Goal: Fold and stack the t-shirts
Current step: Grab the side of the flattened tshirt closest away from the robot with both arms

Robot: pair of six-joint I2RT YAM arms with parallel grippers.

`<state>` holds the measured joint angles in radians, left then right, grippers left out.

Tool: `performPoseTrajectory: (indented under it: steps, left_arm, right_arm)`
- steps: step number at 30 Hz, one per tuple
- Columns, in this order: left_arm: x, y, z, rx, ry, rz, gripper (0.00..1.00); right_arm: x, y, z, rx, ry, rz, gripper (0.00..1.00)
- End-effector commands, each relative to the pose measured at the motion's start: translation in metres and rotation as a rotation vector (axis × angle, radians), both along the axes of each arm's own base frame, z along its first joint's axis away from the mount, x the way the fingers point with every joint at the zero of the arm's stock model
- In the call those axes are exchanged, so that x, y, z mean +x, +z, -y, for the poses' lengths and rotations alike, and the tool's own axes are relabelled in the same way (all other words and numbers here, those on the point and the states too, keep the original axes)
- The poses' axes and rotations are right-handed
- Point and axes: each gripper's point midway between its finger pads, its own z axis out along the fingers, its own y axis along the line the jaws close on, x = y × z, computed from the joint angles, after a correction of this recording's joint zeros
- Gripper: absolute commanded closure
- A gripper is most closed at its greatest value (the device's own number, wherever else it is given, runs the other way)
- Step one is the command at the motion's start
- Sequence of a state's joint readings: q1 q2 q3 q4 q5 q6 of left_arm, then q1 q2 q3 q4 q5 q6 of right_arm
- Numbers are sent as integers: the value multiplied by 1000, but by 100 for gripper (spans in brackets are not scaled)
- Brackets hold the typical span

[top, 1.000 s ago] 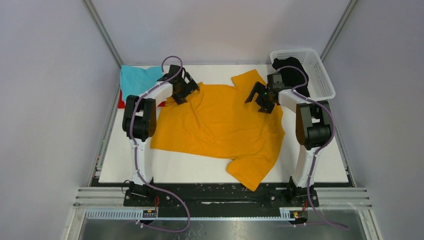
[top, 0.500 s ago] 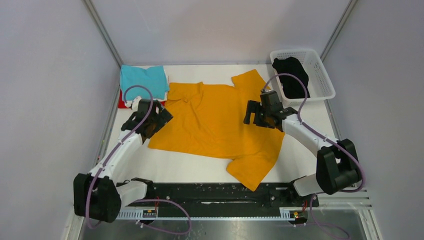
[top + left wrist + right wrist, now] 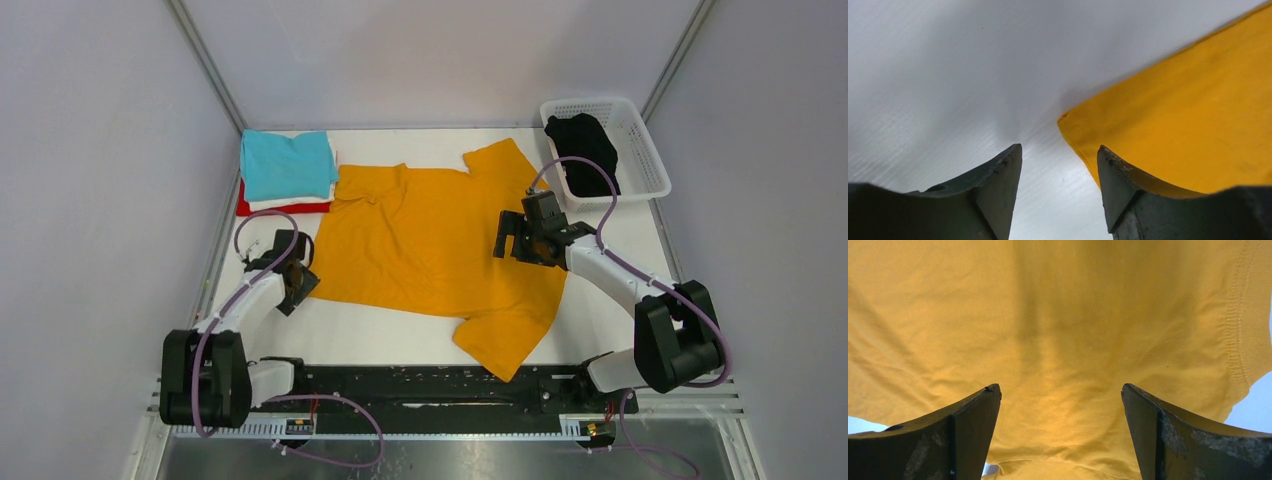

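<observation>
1. We take the large mustard-orange cloth t-shirt as our landmark. It lies spread open across the middle of the white tabletop, one sleeve at its far right and the other at its near right, and it is not yet folded.
2. Our left hand sits low at the shirt's near left hem corner, its two dark fingers parted with nothing between them. The corner's tip lies just ahead of the gap, so we judge the hand is lined up to pinch that corner.
3. Our right hand hangs over the shirt's right part, between the two sleeves, fingers spread wide and empty above the cloth. We judge it is placed for a matching grasp, so both ends can lift together.
4. Off the shirt's far left corner, a folded teal t-shirt tops a pile. A white t-shirt and a red t-shirt show at the pile's edges beneath it. We think this is where the folded shirts go.
5. Beyond the shirt's far right sleeve, a crumpled black t-shirt lies in the white plastic lattice basket, unfolded.
</observation>
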<state>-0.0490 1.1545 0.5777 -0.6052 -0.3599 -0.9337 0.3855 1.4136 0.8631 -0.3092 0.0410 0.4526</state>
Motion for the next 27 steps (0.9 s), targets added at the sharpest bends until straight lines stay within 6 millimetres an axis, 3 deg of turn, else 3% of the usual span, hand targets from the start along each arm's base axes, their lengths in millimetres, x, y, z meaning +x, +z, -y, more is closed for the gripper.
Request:
performPoseTrajectory:
  steps: [1, 4, 14, 21, 24, 26, 27]
  left_arm:
    - [20, 0, -4, 11, 7, 2, 49]
    - [20, -7, 1, -13, -4, -26, 59]
    - [25, -17, 3, -16, -22, -49, 60]
    - [34, -21, 3, -12, -30, -60, 70]
    - [35, -25, 4, -18, -41, -76, 80]
    - [34, -28, 5, -24, -46, -84, 99]
    - [35, -27, 6, -26, -49, -83, 100]
  right_arm:
    - [5, 8, 4, -16, -15, 36, 1]
    - [5, 6, 4, -21, -19, 26, 0]
    - [6, 3, 6, -36, -22, 14, 0]
    - [5, 5, 7, -43, -18, 15, 1]
    - [5, 7, 8, -46, -18, 14, 1]
    - [3, 7, 9, -49, -19, 13, 1]
    - [2, 8, 10, -54, -20, 12, 1]
